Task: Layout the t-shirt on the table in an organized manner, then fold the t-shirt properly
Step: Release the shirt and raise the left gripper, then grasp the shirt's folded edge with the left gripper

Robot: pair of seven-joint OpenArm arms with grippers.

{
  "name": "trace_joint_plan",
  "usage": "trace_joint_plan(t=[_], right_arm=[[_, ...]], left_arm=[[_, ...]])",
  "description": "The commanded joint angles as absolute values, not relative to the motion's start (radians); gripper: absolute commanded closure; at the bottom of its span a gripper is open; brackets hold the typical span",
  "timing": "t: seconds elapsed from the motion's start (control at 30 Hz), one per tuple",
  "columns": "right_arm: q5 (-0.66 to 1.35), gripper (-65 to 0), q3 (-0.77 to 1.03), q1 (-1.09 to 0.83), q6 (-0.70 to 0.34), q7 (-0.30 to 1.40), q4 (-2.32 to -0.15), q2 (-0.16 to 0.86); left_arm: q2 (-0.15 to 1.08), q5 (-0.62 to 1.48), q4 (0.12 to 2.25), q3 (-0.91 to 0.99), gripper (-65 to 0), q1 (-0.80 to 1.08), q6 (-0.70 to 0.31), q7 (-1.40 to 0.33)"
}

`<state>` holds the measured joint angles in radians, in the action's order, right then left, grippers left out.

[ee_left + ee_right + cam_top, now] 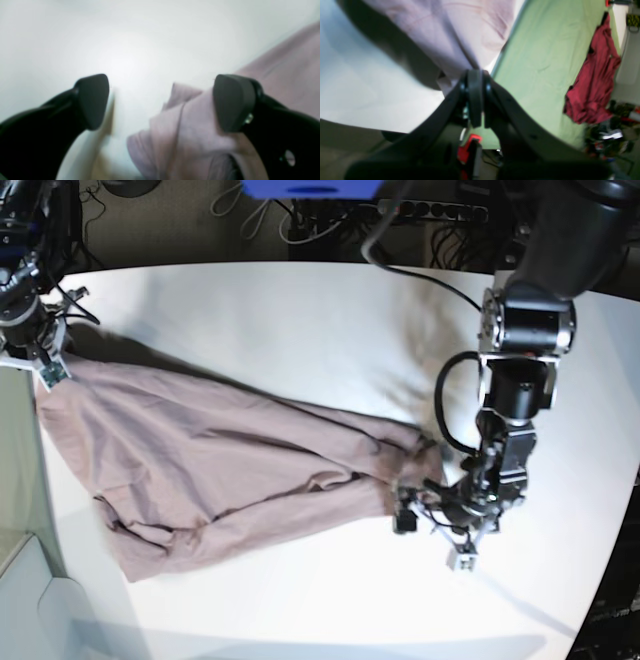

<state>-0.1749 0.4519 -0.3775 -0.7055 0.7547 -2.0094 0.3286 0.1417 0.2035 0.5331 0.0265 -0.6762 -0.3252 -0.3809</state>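
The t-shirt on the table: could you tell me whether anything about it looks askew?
Yes. The t-shirt lies diagonally on the table, bunched and wrinkled toward the open left pincer, not spread flat.

Both wrist views are super soft and smeary (left one worst), with white glare blooming off the table (140, 57). Base view's sharper, evenly lit, with faint shadows.

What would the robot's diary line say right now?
right gripper: shut on t-shirt corner | left gripper: open beside bunched cloth | table: shirt stretched, wrinkled, unfolded
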Motion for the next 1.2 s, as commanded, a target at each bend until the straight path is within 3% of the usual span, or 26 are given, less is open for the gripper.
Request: trace_joint_plan(t=[0.0, 0.07, 0.2, 0.27, 0.43, 0.63, 0.83, 1.07, 1.17], right_arm=[[-0.177, 0.0, 0.473, -0.377, -0.698, 0.746, -2.023, 0.337], [-0.177, -1.6, 0.486, -0.378, -0.698, 0.746, -2.023, 0.326], [-0.177, -15.0, 0.484, -0.389, -0.698, 0.746, -2.023, 0.317], [-0.176, -18.7, 0.476, -0.426, -0.698, 0.746, -2.023, 0.323], [-0.176, -19.3, 0.456, -0.456, -0.698, 0.746, -2.023, 0.329], [-0.177, -19.4, 0.495, -0.444, -0.698, 0.746, -2.023, 0.329], [-0.177, -19.4, 0.487, -0.305, -0.698, 0.748, -2.025, 0.24], [-0.18, -19.4, 0.222, -0.26, -0.698, 0.746, -2.025, 0.156], [-0.272, -19.4, 0.082, -0.226, -0.698, 0.746, -2.025, 0.13]], left_arm=[[0.174, 0.255, 0.579, 0.03, -65.0, -0.711, -0.331, -0.394], [0.209, 0.36, 0.641, 0.028, -65.0, -0.704, -0.332, -0.463], [0.277, 0.507, 0.805, 0.028, -65.0, -0.636, -0.332, -0.562], [0.305, 0.552, 0.918, 0.028, -65.0, -0.582, -0.332, -0.611], [0.381, 0.627, 1.196, 0.035, -65.0, -0.415, -0.331, -0.691], [0.398, 0.673, 1.463, 0.194, -65.0, -0.137, -0.334, -0.766], [0.358, 0.667, 1.626, 0.217, -65.0, 0.044, -0.334, -0.774], [0.329, 0.664, 1.658, 0.208, -65.0, 0.162, -0.334, -0.766], [0.329, 0.664, 1.658, 0.208, -65.0, 0.185, -0.334, -0.766]])
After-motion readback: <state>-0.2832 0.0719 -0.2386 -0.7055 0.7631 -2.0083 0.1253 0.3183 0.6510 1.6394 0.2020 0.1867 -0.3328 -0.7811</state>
